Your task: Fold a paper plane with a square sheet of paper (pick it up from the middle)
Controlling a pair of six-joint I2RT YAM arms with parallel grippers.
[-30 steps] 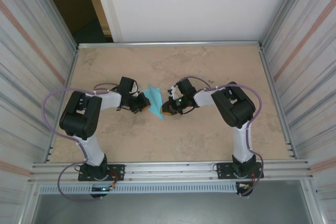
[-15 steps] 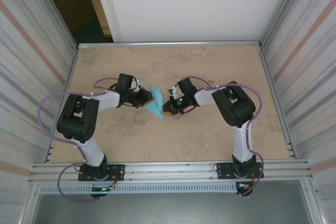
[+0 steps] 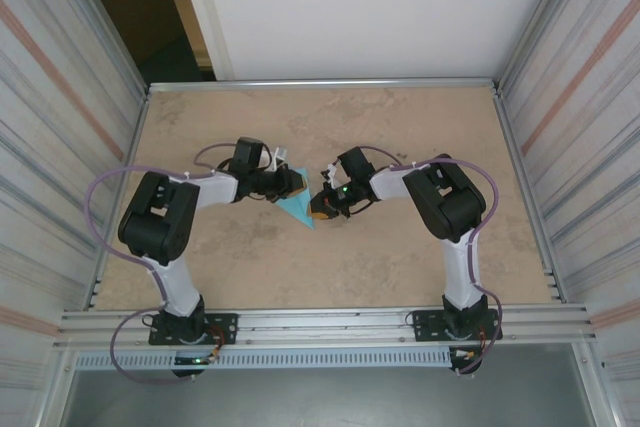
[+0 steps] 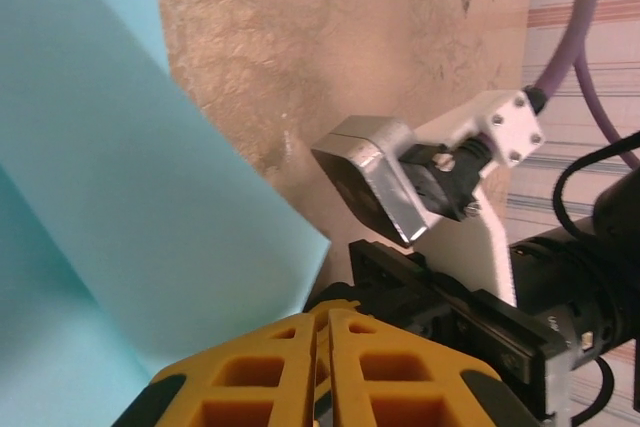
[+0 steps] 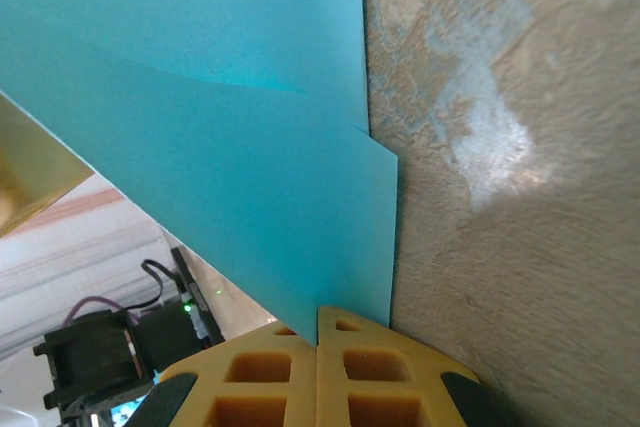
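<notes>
1. Paper sits in the middle of the top picture: the blue paper (image 3: 297,203) is a pointy shape on the table (image 3: 420,127), with its tip aimed at the bottom of the frame.
2. The left pincer (image 3: 286,182) is at the upper left side of the paper. In its own camera the two yellow fingers (image 4: 270,377) are close together at the bottom of the frame, and the paper's edge runs down into them. So it looks nearly shut beside the paper.
3. The right pincer (image 3: 321,209) is at the lower right side, near the tip. In its own camera its fingers are squeezed together at the bottom, with a corner of the paper tucked between them. It pinches the paper.
4. A fold line (image 5: 200,72) goes across the paper in the upper left of the right camera's picture. So some folding is done, but I think it is not a plane yet.
5. Why two pincers? Paper is thin and floppy. I think one side holds it steady so the other side can bend it over without it sliding away.
6. Pulling too hard from both sides could rip it or crumple it.
</notes>
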